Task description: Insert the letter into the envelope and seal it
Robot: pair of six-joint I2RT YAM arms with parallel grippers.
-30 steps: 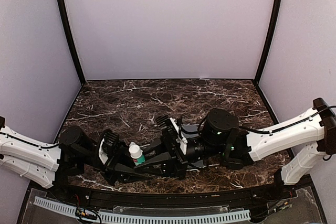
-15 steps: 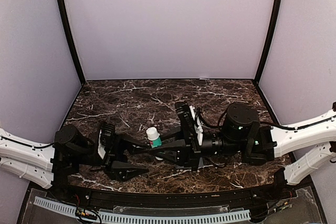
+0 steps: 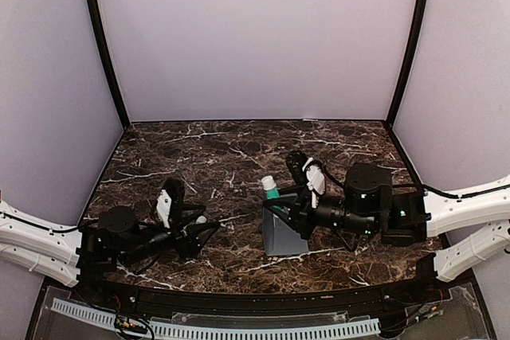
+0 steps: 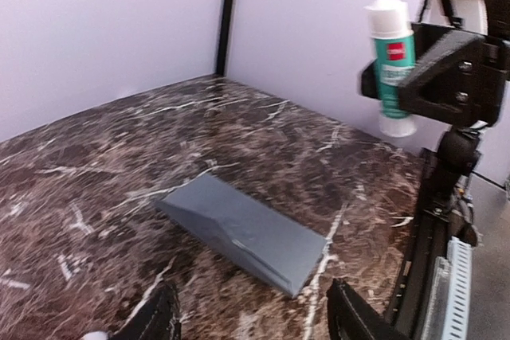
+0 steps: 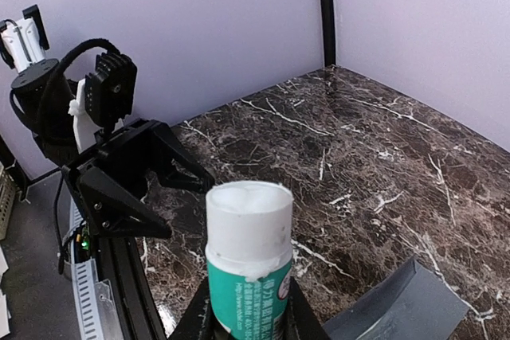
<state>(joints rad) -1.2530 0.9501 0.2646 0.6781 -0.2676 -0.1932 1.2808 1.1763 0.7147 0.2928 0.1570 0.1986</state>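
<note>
Top external view: on the table (image 3: 223, 149) the envelope (image 3: 280, 236) lies flat under the right gripper (image 3: 276, 201), which clamps the glue stick (image 3: 271, 189) upright, ready for sealing; letter unseen, probably inside. Left gripper (image 3: 203, 232) is spread and empty; a second ago it met the stick mid-table and has since drawn back left

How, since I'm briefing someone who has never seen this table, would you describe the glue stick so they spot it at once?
On the dark marbled table, look right of centre, where the right claw grips something near the flat grey envelope. That is the glue stick: a small upright tube, green-labelled with white ends, the only colourful thing there.
</note>
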